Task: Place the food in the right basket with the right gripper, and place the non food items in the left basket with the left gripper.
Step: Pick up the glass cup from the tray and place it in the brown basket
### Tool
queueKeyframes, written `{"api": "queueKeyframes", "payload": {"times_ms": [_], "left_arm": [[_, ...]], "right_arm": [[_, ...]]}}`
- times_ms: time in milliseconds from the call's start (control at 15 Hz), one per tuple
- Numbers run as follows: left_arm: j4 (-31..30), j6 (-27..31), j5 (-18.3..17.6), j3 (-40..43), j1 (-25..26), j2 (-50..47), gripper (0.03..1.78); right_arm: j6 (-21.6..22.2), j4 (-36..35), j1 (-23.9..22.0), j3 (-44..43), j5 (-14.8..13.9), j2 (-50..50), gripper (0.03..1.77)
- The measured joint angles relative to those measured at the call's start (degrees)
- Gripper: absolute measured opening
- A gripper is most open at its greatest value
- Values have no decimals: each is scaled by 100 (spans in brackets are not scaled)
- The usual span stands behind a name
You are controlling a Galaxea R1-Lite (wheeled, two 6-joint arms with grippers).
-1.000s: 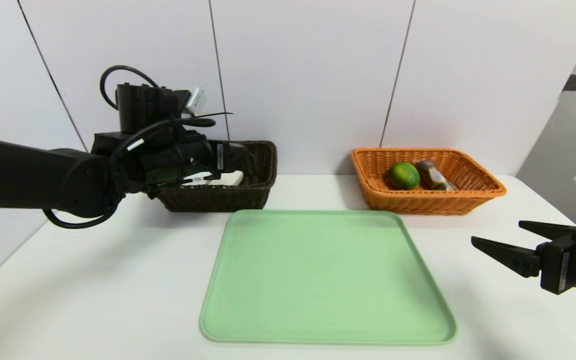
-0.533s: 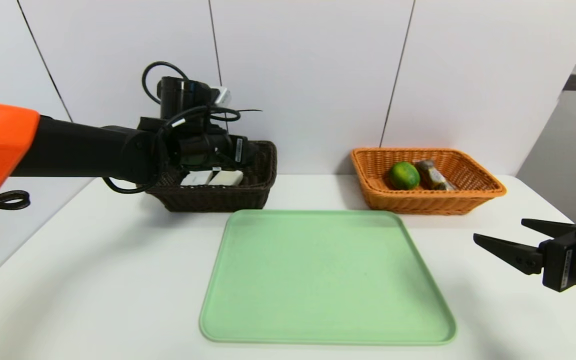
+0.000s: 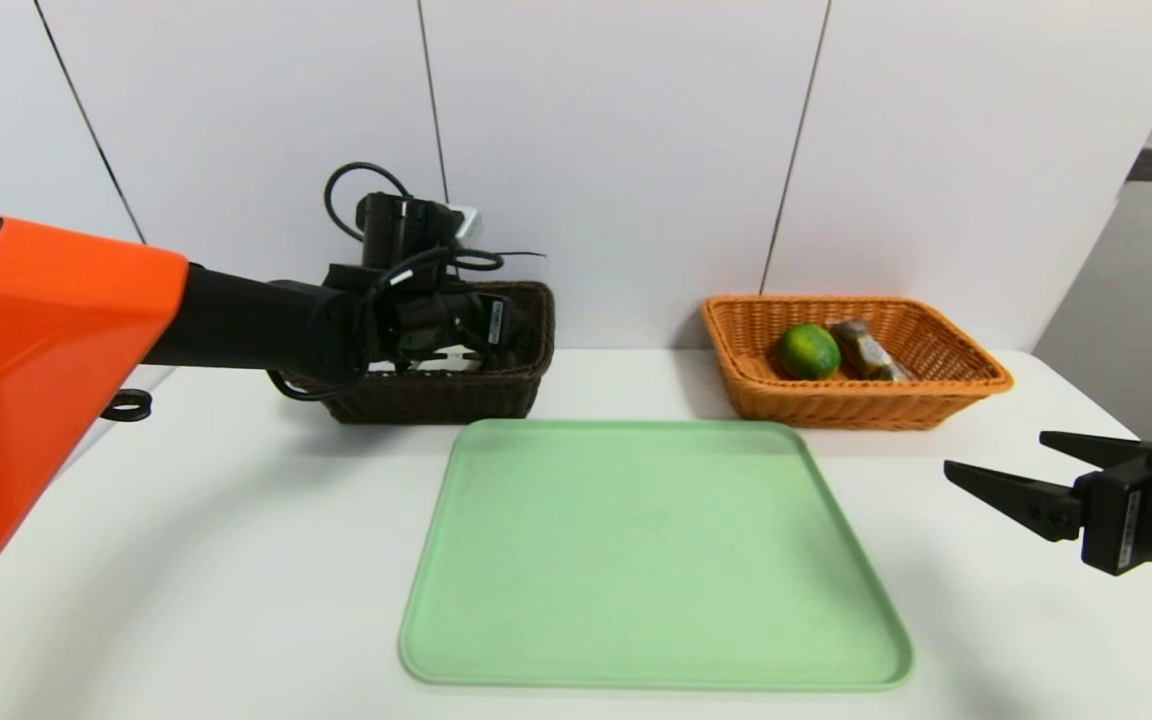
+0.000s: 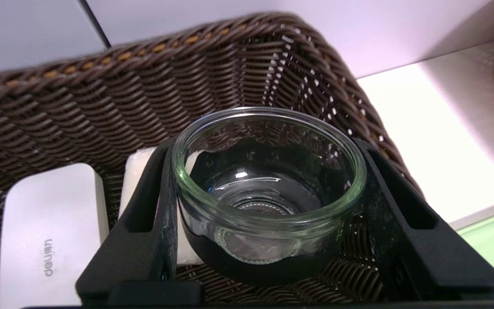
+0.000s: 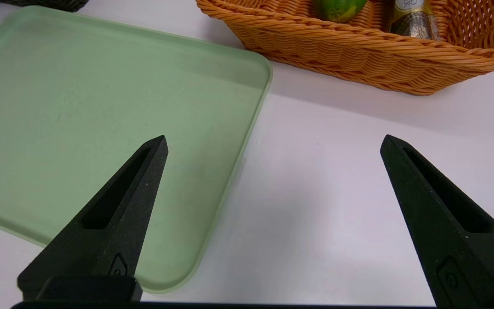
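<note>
My left gripper (image 4: pixel 264 146) is down inside the dark brown left basket (image 3: pixel 436 395), open around a clear glass cup (image 4: pixel 268 206) with a finger on each side of it. In that basket (image 4: pixel 101 98) a flat white case (image 4: pixel 45 231) and a white bar (image 4: pixel 137 171) lie left of the cup. The orange right basket (image 3: pixel 836 405) holds the green lime (image 3: pixel 807 351) and the pack of foil-wrapped chocolates (image 3: pixel 866 350). My right gripper (image 3: pixel 994 452) hovers open and empty over the table at the right, beside the tray.
A bare green tray (image 3: pixel 651 550) lies in the middle of the white table, its right edge (image 5: pixel 247 141) just under my right gripper (image 5: pixel 273 139). The wall stands close behind both baskets. The left arm's orange segment (image 3: pixel 46 390) fills the left side.
My left arm has reached farther forward and lowered its gripper into the dark brown basket; its orange segment has come into view. The right gripper has barely shifted.
</note>
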Motion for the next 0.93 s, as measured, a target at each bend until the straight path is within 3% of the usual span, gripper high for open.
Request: {"api": "queueKeyframes", "payload": {"times_ms": [133,333,733,800,933], "left_arm": [[6,4,0,1,0,39,120],[-38,-18,-2,0,0,43,137],[-173,-110,2,-22,7,-16,66],[-173,-94,-2,-35,7,-57,4],[-173,-176,9,-44,7,-230,4]], "right_arm": [[6,0,0,0,2,15,171],[6,0,0,-2,4,23,171],[9,-2,0,30,2,17,171],[9,-2,0,28,0,11,171],[6,-2,0,4,0,0,171]]}}
